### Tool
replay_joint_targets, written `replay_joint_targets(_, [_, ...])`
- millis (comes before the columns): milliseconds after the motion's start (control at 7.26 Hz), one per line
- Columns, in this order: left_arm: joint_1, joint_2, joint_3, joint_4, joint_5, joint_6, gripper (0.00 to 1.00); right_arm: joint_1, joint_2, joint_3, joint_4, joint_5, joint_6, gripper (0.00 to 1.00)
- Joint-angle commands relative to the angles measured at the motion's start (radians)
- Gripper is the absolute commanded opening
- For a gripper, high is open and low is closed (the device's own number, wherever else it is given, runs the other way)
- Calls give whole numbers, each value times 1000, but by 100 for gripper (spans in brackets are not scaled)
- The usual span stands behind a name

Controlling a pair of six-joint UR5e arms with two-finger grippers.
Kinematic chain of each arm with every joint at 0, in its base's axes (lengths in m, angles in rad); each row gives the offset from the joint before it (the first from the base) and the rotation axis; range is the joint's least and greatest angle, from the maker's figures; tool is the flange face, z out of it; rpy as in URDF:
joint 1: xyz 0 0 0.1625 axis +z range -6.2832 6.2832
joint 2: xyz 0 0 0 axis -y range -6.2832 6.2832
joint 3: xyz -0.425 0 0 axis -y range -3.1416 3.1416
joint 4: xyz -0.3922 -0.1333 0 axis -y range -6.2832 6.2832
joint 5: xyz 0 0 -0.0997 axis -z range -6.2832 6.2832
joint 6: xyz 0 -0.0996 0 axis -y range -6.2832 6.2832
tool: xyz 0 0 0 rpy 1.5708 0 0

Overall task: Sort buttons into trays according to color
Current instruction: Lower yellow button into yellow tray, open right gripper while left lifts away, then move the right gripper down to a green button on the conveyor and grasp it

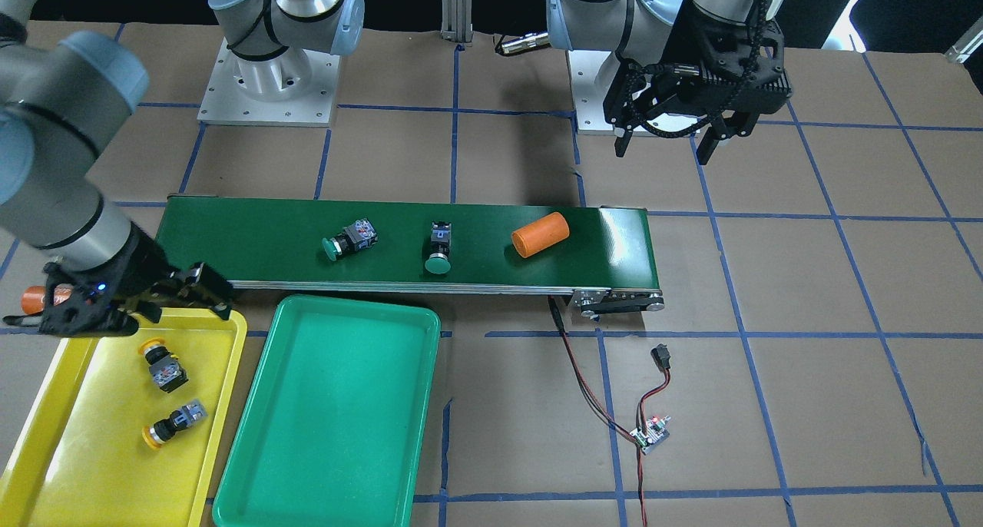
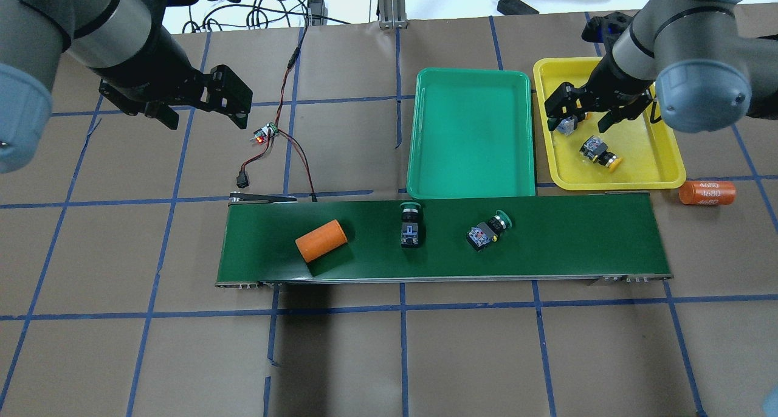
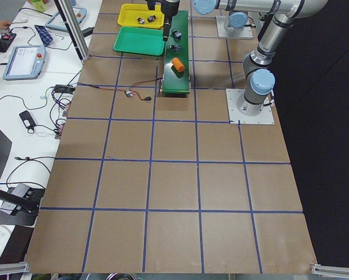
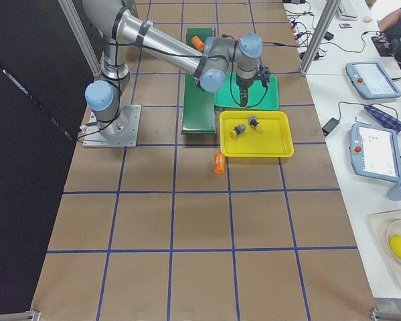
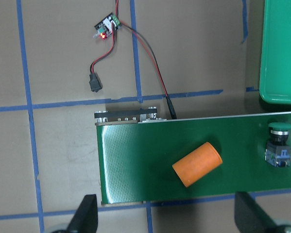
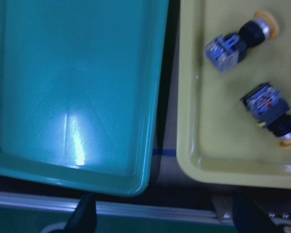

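Two yellow-capped buttons [image 1: 161, 366] [image 1: 175, 422] lie on their sides in the yellow tray [image 1: 92, 458]; they also show in the right wrist view [image 6: 240, 41] [image 6: 271, 111]. Two green-capped buttons [image 2: 410, 224] [image 2: 488, 230] lie on the dark green conveyor belt. The green tray [image 2: 471, 131] holds nothing. My right gripper [image 2: 583, 118] hangs open and empty above the yellow tray [image 2: 644, 155], over the edge nearest the belt. My left gripper [image 2: 200, 110] is open and empty, high over the belt's end with the orange cylinder.
An orange cylinder [image 2: 321, 240] lies on the conveyor belt [image 2: 559, 247] near its left end. Another orange cylinder marked "4680" [image 2: 707, 193] lies on the table beside the yellow tray. A small circuit board [image 2: 265, 133] with red-black wires sits near the belt's end.
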Motion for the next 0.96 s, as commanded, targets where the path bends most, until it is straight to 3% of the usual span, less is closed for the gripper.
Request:
replay_joint_targets(0, [-5,20,8,-31,4,-7,100,66,-179,187,-16,-20,151,100])
replay_joint_targets(275, [10,-9,112,-157,7,-13,100,67,-184,253,-14,-21,467,100])
replay_joint_targets(551, [9,-12,100,-146,-2,-14,100,67,-181,304,-54,-53,605,100])
replay_joint_targets(826, [6,1,77,-143,-1,-16,100,69,-157,310,-169,-51,620,100])
